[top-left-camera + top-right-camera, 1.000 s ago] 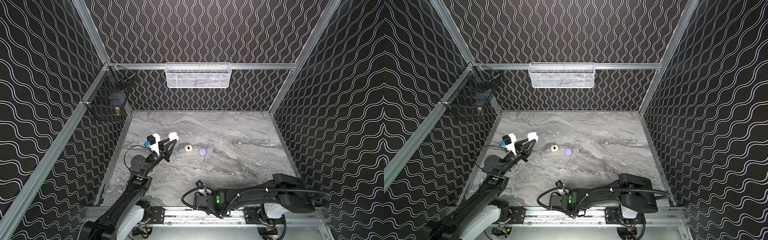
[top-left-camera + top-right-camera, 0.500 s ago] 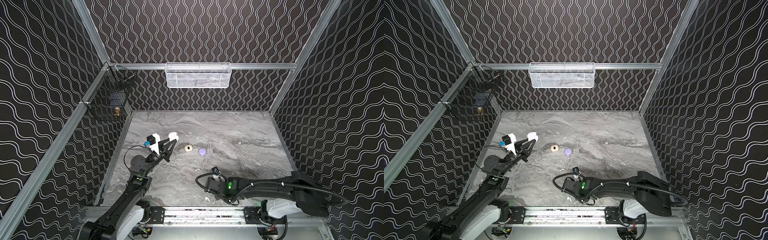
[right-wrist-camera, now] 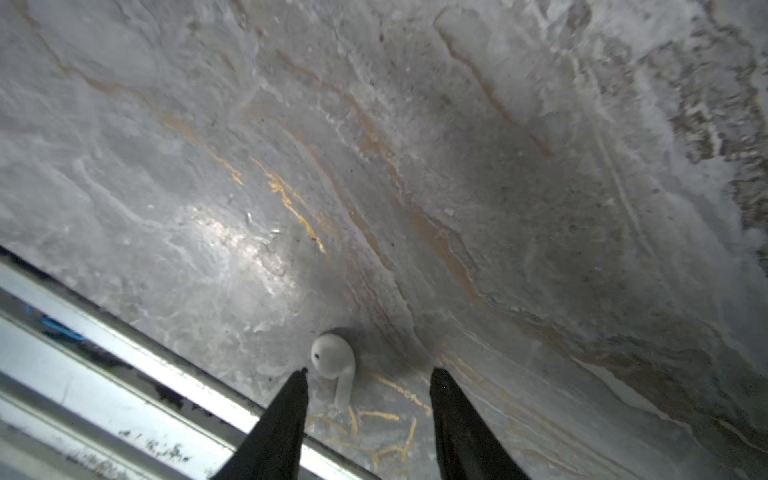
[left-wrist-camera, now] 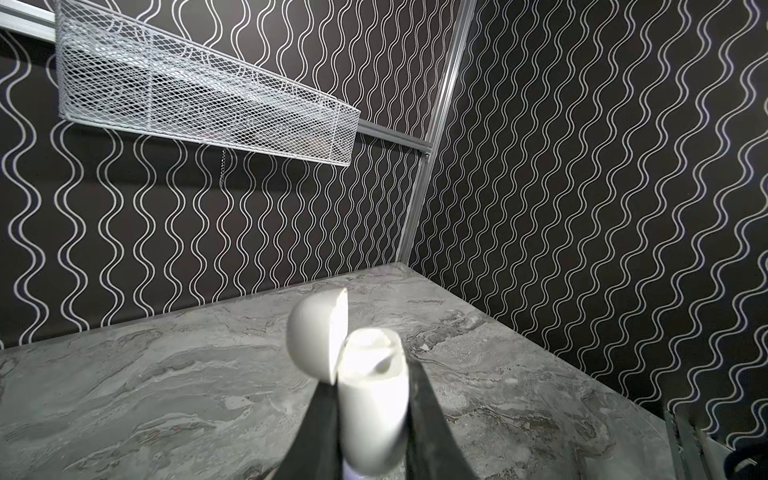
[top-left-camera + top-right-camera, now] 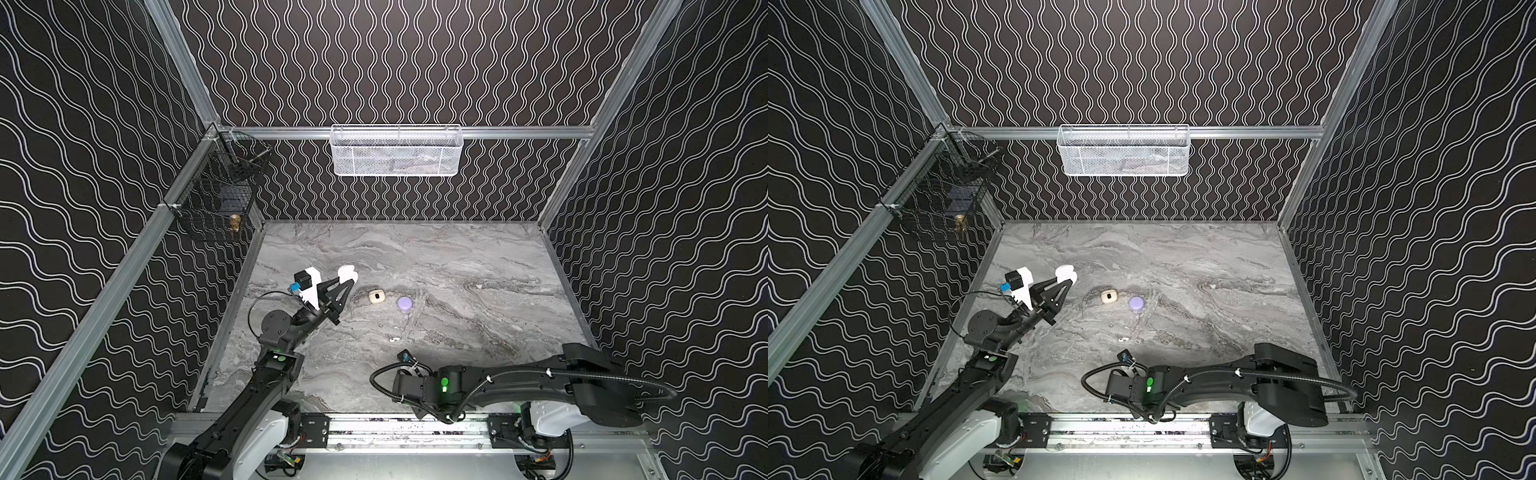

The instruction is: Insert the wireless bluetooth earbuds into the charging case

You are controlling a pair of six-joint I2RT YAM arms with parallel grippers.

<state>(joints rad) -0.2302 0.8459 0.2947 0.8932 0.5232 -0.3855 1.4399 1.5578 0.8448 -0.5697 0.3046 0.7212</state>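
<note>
The grey marbled surface (image 5: 457,270) is hard and smooth, so small plastic parts will likely skate on it if you nudge them.

Your left end effector (image 4: 368,376) is clamped narrow on the body of the white charging case (image 4: 372,411). It appears to hold the case off the surface, with the lid (image 4: 318,336) swung open and the mouth facing away from the wrist. The shell looks rigid and glossy. I judge that a firm squeeze on its sides, below the hinge as you have it, suits it.

Your right end effector (image 3: 369,372) sits low by the front rail (image 3: 104,340) with its jaws parted, gripping nothing.

The white earbud (image 3: 332,361) lies on the surface just beside one fingertip, with its stem running back between the two. Expect it to be very light, stiff and slippery, so a pinch on the round head will probably squirt it out. Take it where the stem meets the head and close gently. Leave the stem's end free for the well.

A second earbud (image 5: 394,339), or what looks like one, lies mid-surface, well apart from both end effectors.
</note>
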